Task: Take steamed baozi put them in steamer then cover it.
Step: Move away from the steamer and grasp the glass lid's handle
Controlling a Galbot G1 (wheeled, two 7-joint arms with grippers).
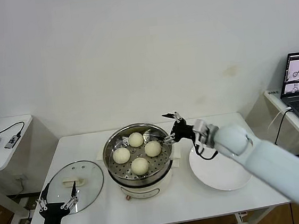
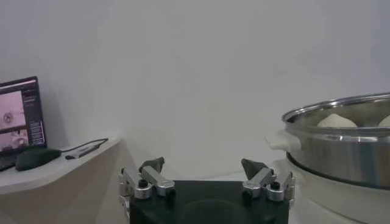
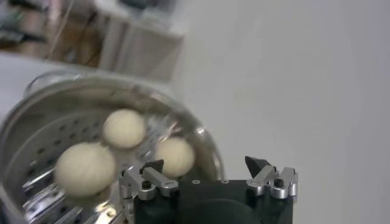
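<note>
Cover flat on table left of steamer, left gripper spread just beside it | four baozi loaded | right gripper spread, empty, at steamer rim | next, you grasp cover handle, seat it on steamer.

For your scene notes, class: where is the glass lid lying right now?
In the head view, the glass lid lies flat on the table's left side, beside the steamer, with the open left pincer at its near edge.
</note>
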